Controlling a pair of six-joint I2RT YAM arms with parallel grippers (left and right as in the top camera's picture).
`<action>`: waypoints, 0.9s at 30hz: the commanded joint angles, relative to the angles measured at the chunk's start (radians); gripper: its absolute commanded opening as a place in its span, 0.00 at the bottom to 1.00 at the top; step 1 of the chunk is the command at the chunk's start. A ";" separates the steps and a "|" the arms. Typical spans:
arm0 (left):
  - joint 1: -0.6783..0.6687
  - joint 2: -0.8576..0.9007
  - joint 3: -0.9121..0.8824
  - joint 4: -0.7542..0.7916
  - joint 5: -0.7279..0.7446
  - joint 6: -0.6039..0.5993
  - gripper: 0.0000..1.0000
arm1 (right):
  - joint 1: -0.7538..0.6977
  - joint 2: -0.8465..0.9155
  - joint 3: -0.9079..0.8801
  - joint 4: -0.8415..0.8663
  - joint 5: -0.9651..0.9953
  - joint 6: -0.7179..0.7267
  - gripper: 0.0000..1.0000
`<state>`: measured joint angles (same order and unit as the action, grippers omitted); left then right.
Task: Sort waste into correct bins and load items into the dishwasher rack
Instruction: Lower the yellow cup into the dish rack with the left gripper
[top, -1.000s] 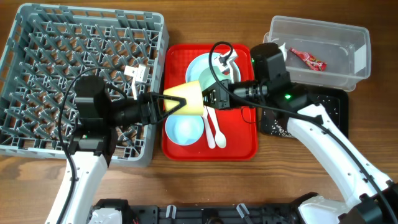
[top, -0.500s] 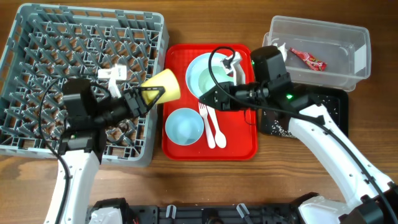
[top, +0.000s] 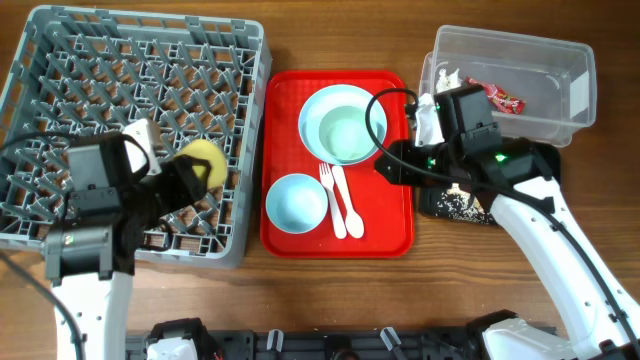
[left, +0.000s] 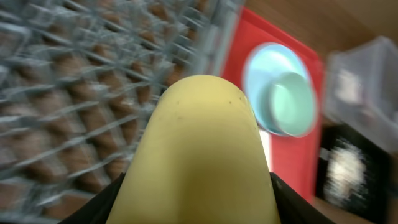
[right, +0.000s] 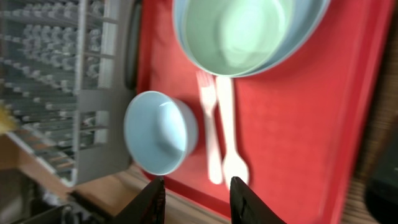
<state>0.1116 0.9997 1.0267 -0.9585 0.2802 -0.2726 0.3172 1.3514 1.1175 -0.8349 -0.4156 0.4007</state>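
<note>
My left gripper (top: 190, 172) is shut on the small yellow cup (top: 203, 160) and holds it over the right part of the grey dishwasher rack (top: 140, 60). The cup (left: 199, 143) fills the left wrist view between the dark fingers. My right gripper (top: 386, 166) hangs open and empty over the right edge of the red tray (top: 400, 235). Below it lie a small pale blue bowl (right: 160, 132), a white fork (right: 210, 124) and a spoon (right: 230, 134). A mint bowl nested in a wider pale dish (top: 342, 125) sits at the tray's back.
A clear tub (top: 560, 110) at the back right holds a red wrapper (top: 497, 95) and a white tissue (top: 447, 78). In front of it, a black tray (top: 455, 205) carries pale crumbs and is partly covered by the right arm. Bare wood lies along the front edge.
The yellow cup passed from my right gripper to my left, which carried it left over the rack. The right gripper opened and drew back to the tray's right edge.
</note>
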 joint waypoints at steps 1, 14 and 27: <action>0.005 -0.003 0.027 -0.059 -0.307 0.004 0.04 | -0.004 -0.014 0.023 -0.056 0.120 -0.035 0.35; 0.010 0.214 0.026 -0.064 -0.451 -0.030 0.04 | -0.004 -0.014 0.023 -0.102 0.132 -0.031 0.37; 0.127 0.378 0.026 -0.030 -0.446 -0.076 0.04 | -0.004 -0.014 0.023 -0.113 0.132 -0.032 0.38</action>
<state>0.2100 1.3575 1.0454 -0.9939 -0.1043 -0.3275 0.3172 1.3510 1.1194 -0.9463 -0.3050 0.3866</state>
